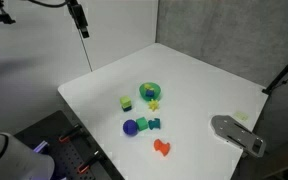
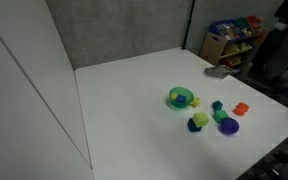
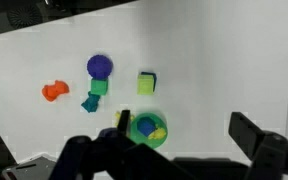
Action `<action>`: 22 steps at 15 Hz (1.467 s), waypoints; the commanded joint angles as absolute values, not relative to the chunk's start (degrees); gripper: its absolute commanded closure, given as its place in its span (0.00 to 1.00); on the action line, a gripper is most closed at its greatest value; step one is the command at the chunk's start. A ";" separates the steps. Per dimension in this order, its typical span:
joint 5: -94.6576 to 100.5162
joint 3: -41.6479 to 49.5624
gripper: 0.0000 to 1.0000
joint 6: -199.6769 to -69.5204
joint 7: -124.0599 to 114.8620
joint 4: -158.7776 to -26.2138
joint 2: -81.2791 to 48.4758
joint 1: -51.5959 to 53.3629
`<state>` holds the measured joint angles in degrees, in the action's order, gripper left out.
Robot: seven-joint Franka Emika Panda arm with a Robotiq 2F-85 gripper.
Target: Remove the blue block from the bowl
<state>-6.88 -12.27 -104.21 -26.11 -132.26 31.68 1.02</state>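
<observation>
Blue block (image 3: 144,127) in bowl (image 3: 149,146), tool (image 1: 84,33) high above, prob. spread open.

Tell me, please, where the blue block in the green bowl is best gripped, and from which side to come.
Grip the blue block across two opposite side faces, coming straight down from above. It lies inside the bowl, whose rim rings it, so a sideways approach would probably hit the wall. Which way its faces turn is too small to tell.
</observation>
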 commanded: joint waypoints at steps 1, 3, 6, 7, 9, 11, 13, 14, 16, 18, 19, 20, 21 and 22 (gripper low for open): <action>-6.69 -11.97 0.00 -104.15 -26.26 -132.15 31.61 1.39; -6.69 -11.97 0.00 -104.15 -26.26 -132.14 31.63 1.39; -6.69 -11.97 0.00 -104.15 -26.26 -132.14 31.64 1.39; -6.73 -11.82 0.00 -104.00 -25.85 -131.36 30.71 1.39; -6.65 -11.51 0.00 -104.77 -25.64 -130.22 28.82 1.01; -7.03 -10.92 0.00 -105.50 -25.05 -129.50 26.80 1.00; -6.83 -10.56 0.00 -107.68 -24.95 -129.01 24.63 0.88; -6.67 -10.42 0.00 -109.28 -24.97 -128.69 23.21 0.81; -6.66 -9.96 0.00 -111.91 -24.75 -127.75 19.86 0.88; -6.80 -9.43 0.00 -114.40 -24.68 -126.57 16.40 0.95; -7.06 -9.03 0.00 -115.68 -24.50 -125.96 14.66 1.02; -6.91 -8.72 0.00 -117.05 -24.65 -125.32 13.09 0.97; -7.51 -8.08 0.00 -118.39 -24.06 -124.54 11.38 1.07; -7.68 -7.52 0.00 -119.71 -23.83 -123.62 9.45 1.02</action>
